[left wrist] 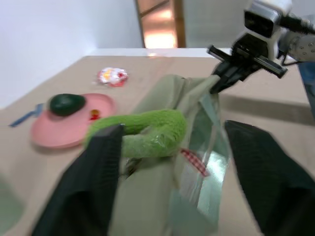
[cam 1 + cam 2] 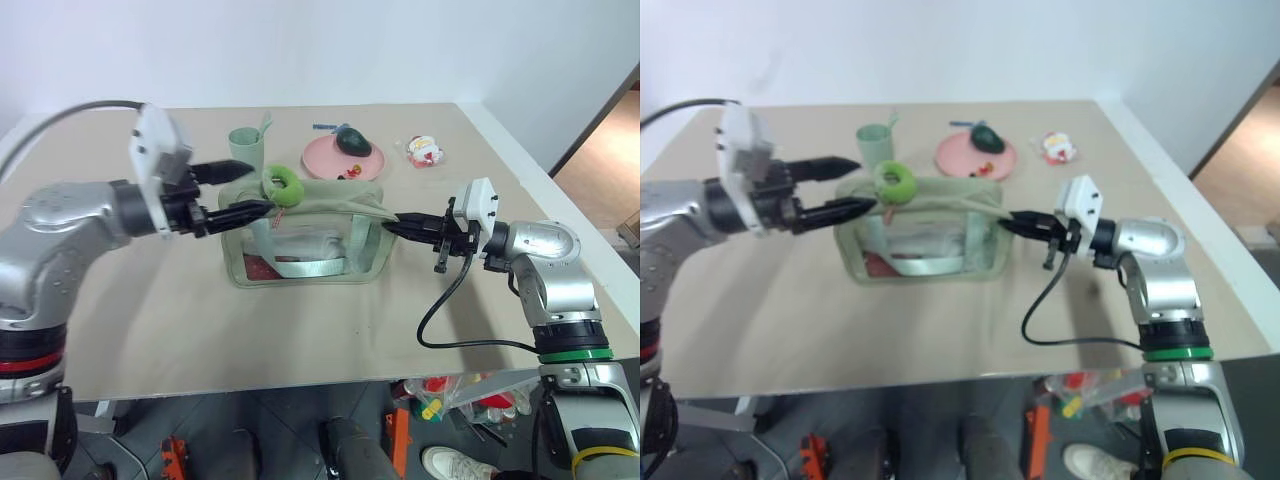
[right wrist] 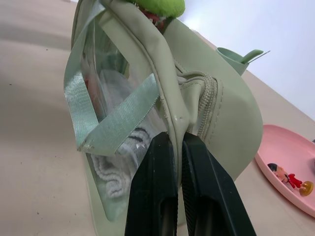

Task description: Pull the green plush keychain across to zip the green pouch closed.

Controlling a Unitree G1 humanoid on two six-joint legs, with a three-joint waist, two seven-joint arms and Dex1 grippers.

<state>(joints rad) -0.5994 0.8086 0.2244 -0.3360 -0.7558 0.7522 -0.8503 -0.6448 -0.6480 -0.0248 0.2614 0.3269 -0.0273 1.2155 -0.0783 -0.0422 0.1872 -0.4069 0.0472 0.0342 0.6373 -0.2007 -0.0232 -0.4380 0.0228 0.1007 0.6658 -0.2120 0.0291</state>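
Note:
The green pouch, boxy with a clear side window, stands mid-table. The green plush keychain rests on top at the pouch's left end, curled like a ring. My left gripper is open just left of the plush, one finger above and one below, neither touching it. In the left wrist view the plush keychain lies ahead between the wide-spread fingers. My right gripper is shut on the pouch's right end; its fingers pinch the fabric seam beside the zipper.
A pale green cup stands just behind the pouch. A pink plate with a dark avocado-like object and a small toy packet lie at the back. A black cable hangs from my right wrist.

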